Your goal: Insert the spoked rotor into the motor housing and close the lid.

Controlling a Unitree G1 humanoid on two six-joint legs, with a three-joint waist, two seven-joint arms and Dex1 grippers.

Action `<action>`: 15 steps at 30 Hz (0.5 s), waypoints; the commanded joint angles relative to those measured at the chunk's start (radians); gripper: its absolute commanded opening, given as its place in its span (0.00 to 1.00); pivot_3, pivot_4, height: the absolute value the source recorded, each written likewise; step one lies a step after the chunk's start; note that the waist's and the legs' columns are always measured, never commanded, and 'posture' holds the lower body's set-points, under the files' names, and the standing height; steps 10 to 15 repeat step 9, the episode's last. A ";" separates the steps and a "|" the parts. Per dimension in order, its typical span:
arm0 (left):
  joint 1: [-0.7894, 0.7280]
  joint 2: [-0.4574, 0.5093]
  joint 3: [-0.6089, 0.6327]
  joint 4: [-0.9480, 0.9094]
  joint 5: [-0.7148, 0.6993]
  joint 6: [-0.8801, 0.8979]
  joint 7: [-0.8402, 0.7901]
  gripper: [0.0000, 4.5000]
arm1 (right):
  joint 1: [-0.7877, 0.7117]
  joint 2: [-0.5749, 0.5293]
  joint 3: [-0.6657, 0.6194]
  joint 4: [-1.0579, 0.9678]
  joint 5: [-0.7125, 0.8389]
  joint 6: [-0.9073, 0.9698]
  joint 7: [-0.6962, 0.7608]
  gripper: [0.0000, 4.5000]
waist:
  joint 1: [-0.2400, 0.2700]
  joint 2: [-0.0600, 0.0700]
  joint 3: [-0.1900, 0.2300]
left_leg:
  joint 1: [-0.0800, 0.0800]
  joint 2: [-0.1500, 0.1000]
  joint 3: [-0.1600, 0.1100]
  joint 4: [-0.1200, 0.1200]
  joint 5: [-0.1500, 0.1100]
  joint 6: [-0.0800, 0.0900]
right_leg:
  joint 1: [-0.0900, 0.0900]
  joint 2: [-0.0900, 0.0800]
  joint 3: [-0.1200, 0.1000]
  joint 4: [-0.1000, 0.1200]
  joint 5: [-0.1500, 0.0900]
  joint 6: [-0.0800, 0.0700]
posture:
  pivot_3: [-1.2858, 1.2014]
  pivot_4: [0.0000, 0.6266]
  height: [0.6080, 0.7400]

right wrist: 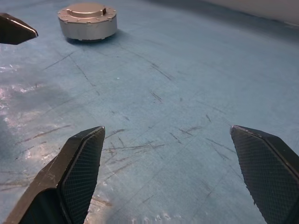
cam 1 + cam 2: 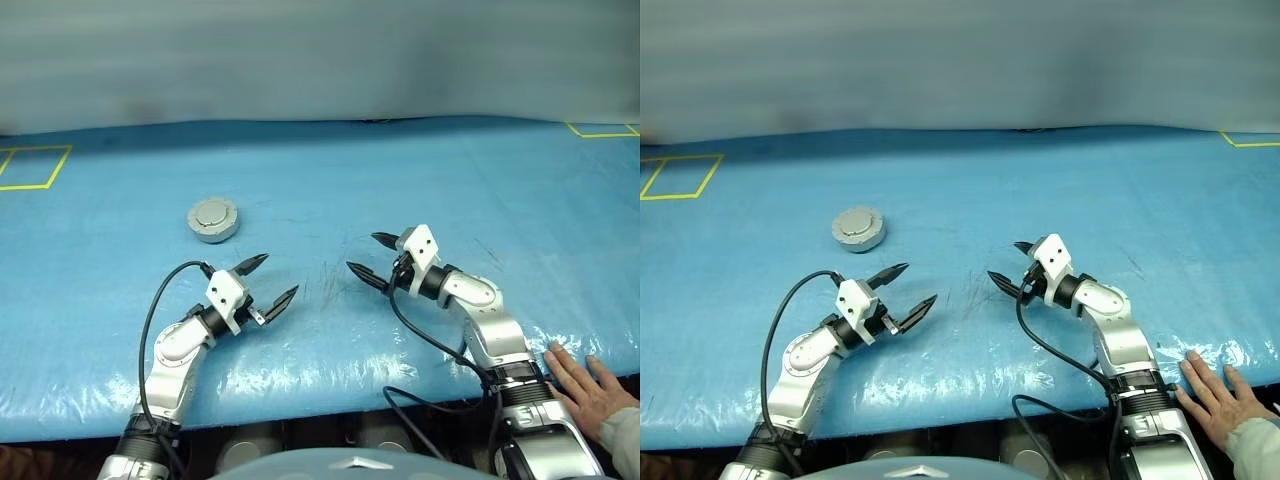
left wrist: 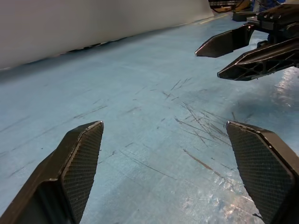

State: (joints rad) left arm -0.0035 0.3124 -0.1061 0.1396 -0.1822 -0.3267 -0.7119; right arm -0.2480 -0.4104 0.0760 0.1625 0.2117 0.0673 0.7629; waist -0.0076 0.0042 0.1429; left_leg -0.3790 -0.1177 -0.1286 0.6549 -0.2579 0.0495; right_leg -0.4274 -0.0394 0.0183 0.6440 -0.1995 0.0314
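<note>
Lid (image 2: pixel 213 213) down on motor housing (image 1: pixel 88 29) — rotor presumably hidden.

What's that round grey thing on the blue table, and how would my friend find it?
Start at the big blue table. Look ahead of the left gripper, a bit farther from the robot. There sits the motor housing, a small round grey metal puck with its lid shut flat on top. It is the lone loose thing there, so nothing else can be mistaken for it.
</note>
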 commanded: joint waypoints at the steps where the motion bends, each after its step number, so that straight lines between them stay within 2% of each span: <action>1: -0.019 -0.004 0.007 0.010 0.008 -0.047 0.003 1.00 | -0.016 0.006 -0.014 0.006 -0.022 -0.022 -0.031 1.00 | 0.001 0.000 0.000 | 0.000 0.000 0.000 0.000 0.000 0.000 | 0.000 0.000 0.000 0.000 0.000 0.000 | 0.52 0.24 1.00; 15: -0.042 -0.026 0.020 0.049 0.015 -0.088 0.040 1.00 | -0.017 0.036 -0.015 0.013 -0.031 -0.027 -0.059 1.00 | 0.003 0.000 0.000 | 0.000 0.000 0.000 0.000 0.000 0.000 | 0.000 0.000 0.000 0.000 0.000 0.000 | 0.52 0.24 1.00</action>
